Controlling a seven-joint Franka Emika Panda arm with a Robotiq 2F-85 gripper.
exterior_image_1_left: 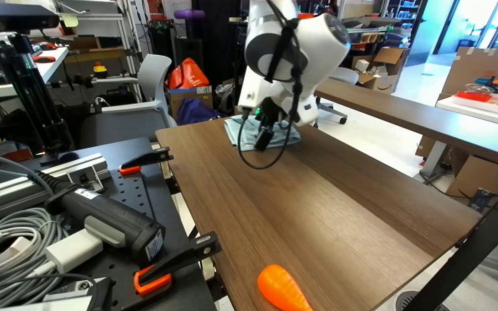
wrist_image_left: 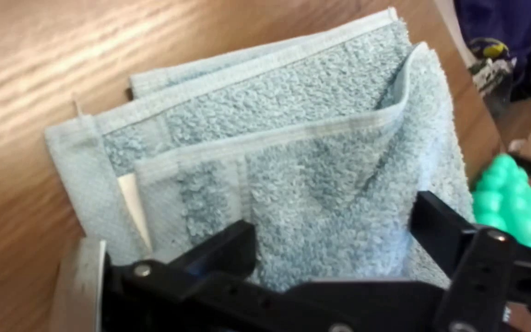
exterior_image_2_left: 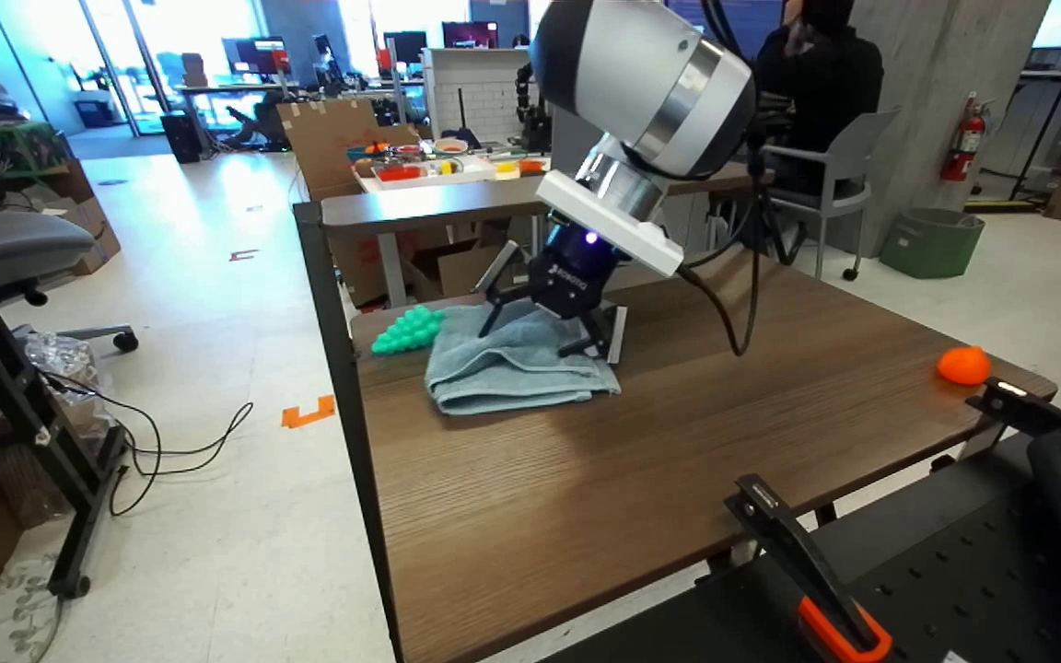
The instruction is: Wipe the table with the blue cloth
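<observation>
The blue cloth [exterior_image_2_left: 517,373] is pale blue-grey, folded and rumpled, and lies at one end of the brown wood-grain table [exterior_image_2_left: 641,470]. The cloth [exterior_image_1_left: 238,129] and the table [exterior_image_1_left: 301,198] also show in an exterior view, where the arm hides part of the cloth. My gripper [exterior_image_2_left: 528,341] points down over the cloth with its fingers spread. In the wrist view, the cloth [wrist_image_left: 302,175] fills the space between the open fingertips of the gripper [wrist_image_left: 337,214], with a raised fold running above them. The fingers are not closed on the fabric. I cannot tell whether the tips touch it.
A teal bumpy object [exterior_image_2_left: 408,330] lies against the cloth's side near the table edge; it also shows in the wrist view [wrist_image_left: 507,203]. An orange object [exterior_image_1_left: 283,287] lies at the far end. A black side table with clamps [exterior_image_1_left: 177,259] and a scanner [exterior_image_1_left: 106,216] adjoins one long edge.
</observation>
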